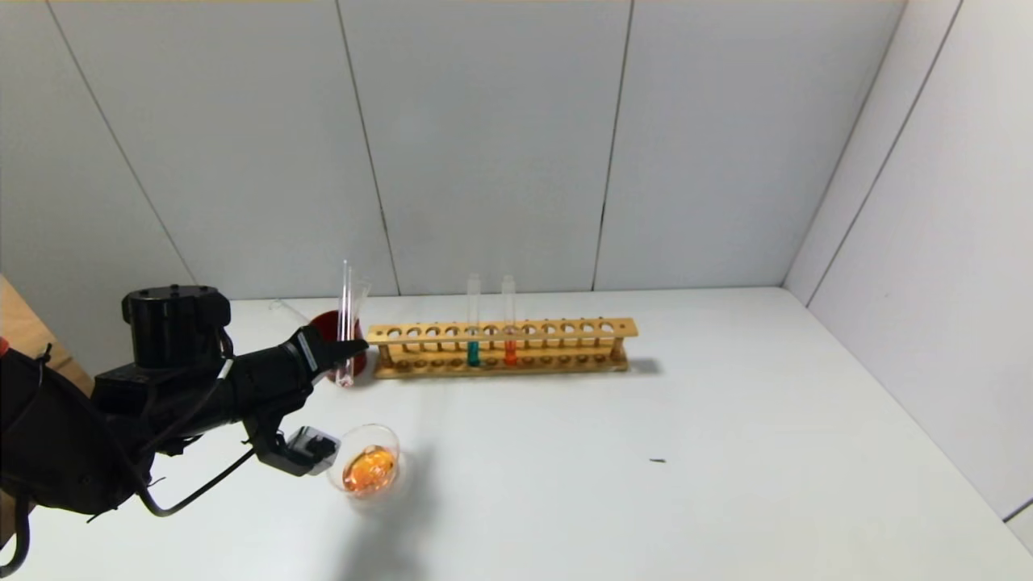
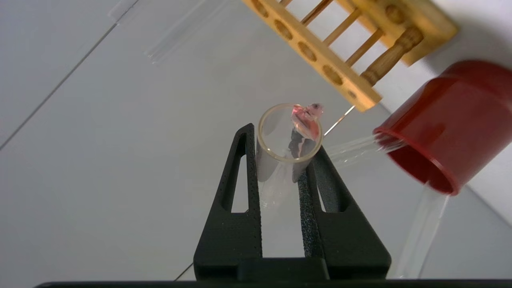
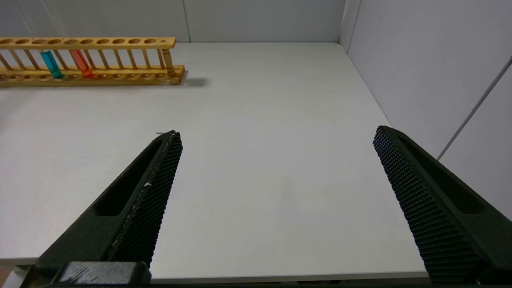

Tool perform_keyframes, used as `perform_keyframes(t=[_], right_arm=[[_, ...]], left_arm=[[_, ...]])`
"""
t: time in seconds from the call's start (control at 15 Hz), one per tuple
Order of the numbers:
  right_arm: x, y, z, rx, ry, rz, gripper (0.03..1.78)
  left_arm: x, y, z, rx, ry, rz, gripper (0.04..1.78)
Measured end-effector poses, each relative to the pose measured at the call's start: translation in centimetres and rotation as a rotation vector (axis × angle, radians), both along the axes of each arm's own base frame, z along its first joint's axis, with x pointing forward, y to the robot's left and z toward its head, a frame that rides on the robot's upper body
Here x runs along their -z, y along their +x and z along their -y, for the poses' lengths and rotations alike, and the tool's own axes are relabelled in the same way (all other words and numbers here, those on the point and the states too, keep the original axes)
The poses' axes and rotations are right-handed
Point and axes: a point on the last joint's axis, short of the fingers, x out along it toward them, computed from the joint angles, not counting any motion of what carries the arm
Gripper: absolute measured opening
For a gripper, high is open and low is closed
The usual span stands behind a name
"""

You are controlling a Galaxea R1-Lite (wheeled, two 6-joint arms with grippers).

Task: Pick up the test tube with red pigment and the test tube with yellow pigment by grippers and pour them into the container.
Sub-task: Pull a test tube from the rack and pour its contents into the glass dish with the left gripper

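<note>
My left gripper [image 1: 353,348] is shut on an upright clear test tube [image 1: 346,307] that holds no liquid. In the left wrist view its open mouth [image 2: 290,134] sits between the fingers [image 2: 251,168] and shows pink-red traces. The tube stands right by the dark red cup [image 1: 324,332]. The glass container [image 1: 370,470] lies on the table just in front of the gripper and holds orange liquid. One test tube with red pigment [image 1: 509,349] stands in the wooden rack [image 1: 565,329]. No tube with yellow liquid shows. My right gripper [image 3: 276,134] is open and empty over the table's near right edge.
A teal-liquid tube [image 1: 473,350] stands in the rack beside the red one. Empty clear tubes [image 2: 424,228] lean out of the red cup [image 2: 444,124]. The rack's end [image 2: 360,96] is close to my left gripper. A small dark speck [image 1: 658,461] lies mid-table.
</note>
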Motion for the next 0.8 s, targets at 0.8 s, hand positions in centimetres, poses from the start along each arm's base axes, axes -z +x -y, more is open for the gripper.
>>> perform_keyframes(t=[0.8], right_arm=[[0.0, 0.0, 0.0, 0.000, 0.000, 0.000, 1.75]], left_arm=[[-1.6, -0.7, 0.1, 0.023, 0.055, 0.165, 0.32]])
